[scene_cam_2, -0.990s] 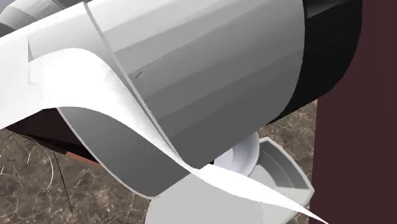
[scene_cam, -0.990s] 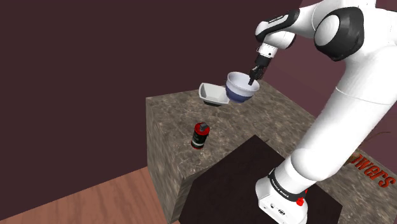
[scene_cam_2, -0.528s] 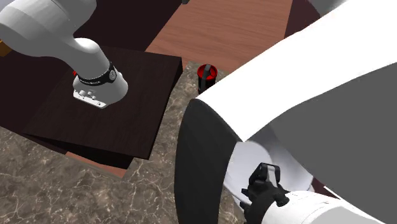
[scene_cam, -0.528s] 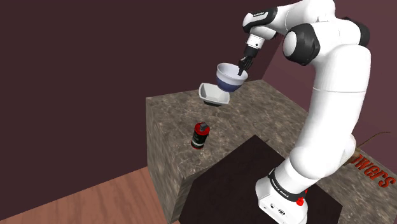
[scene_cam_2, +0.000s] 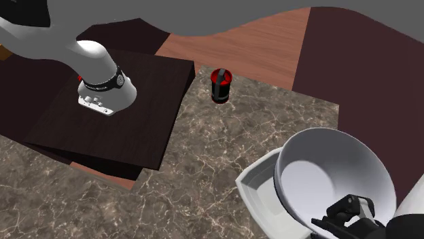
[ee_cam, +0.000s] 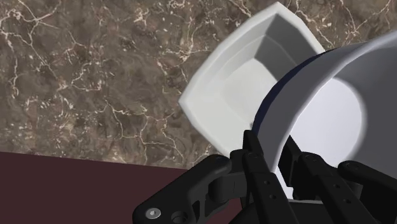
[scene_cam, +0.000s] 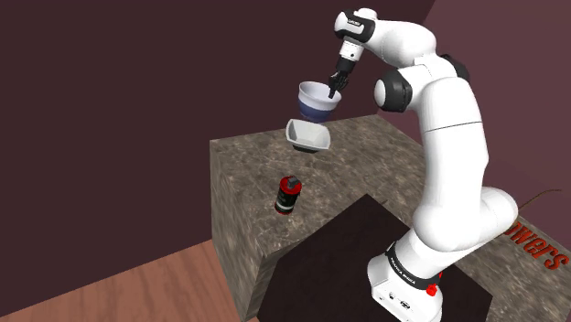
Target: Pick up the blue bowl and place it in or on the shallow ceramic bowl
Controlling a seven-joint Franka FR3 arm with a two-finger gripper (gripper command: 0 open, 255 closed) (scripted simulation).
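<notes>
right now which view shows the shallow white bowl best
The shoulder view: the shallow white bowl sits whole on the marbled table, with the held blue bowl above it. The wrist view looks into it and the second exterior view catches its rim, but there the blue bowl covers part.

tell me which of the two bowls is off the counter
The blue bowl, white inside, held by its rim in the fingers above the counter. The other, a white angular bowl, rests on the counter just below it.
</notes>
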